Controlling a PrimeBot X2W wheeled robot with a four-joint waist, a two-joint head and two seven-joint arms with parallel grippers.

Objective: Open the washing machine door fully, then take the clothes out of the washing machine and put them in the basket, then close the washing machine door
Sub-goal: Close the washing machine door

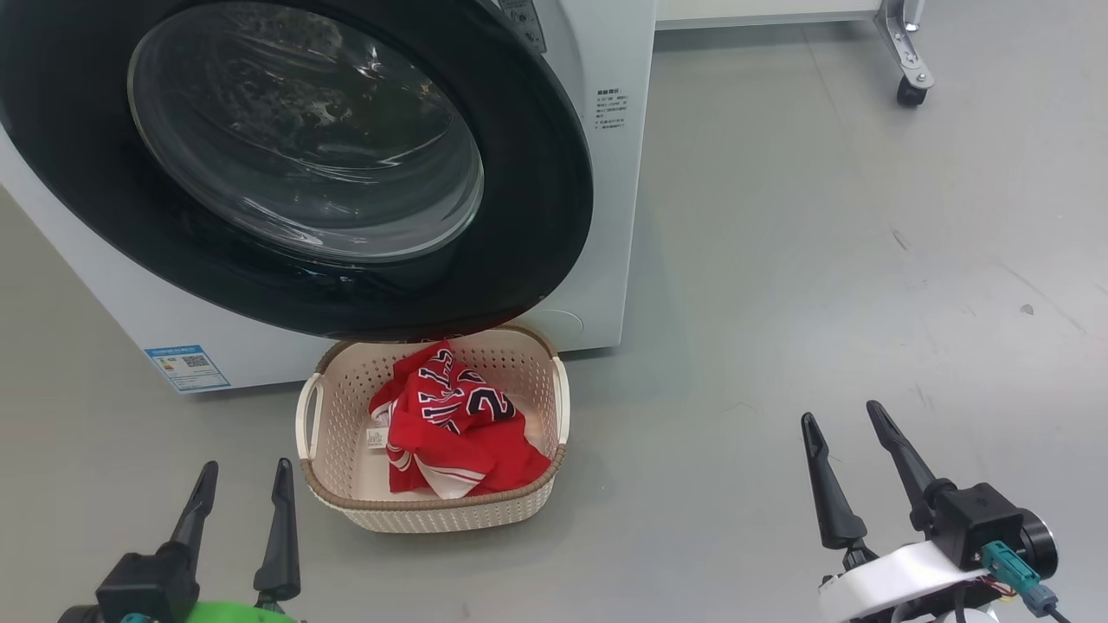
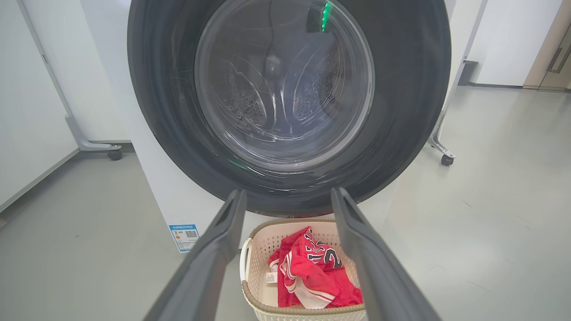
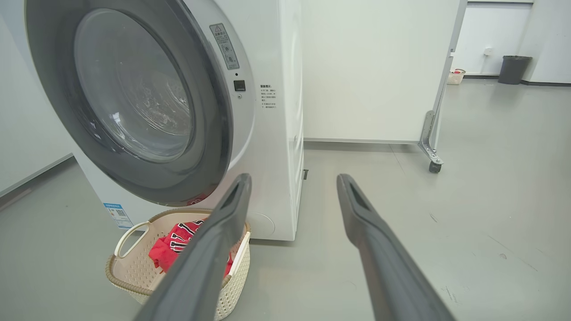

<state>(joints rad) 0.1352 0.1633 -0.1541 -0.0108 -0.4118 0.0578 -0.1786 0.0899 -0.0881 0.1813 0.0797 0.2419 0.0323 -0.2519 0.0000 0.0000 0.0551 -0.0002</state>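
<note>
Observations from my remote station.

**Task items.** The washing machine door (image 1: pixel 537 216), a black rim around bulged glass, stands partly open at the front of the white washing machine (image 1: pixel 619 173), as far as I can judge from the right wrist view. The basket (image 1: pixel 433 510) stands on the grey floor (image 1: pixel 779 303) directly below the door. I cannot tell whether it touches the machine. The red clothes (image 1: pixel 450 424) lie heaped inside it.

**Grippers.** The left gripper (image 1: pixel 245 467) hangs just left of the basket. The right gripper (image 1: pixel 841 414) is well apart to the basket's right. Both have their fingers spread wide, with nothing between them.

**Differences between views.** The left wrist view looks straight through the glass to the perforated drum (image 2: pixel 250 107) and catches a green reflection (image 2: pixel 325 11), where the head view gives mostly glare. The right wrist view adds the machine's side, a partition caster (image 3: pixel 433 166) and a dark bin (image 3: pixel 514 69) far back.

**Writing.**
- The blue sticker (image 1: pixel 186 368) carries a QR code, and its text is too small to read.
- The warning label (image 3: pixel 224 46) beside the door shows a triangle symbol, and its print is unreadable.
- The printed block (image 3: pixel 269 96) on the front panel is likewise illegible.
- The jersey bears dark, white-edged digits. I can make out a 2, and the rest is folded under.
</note>
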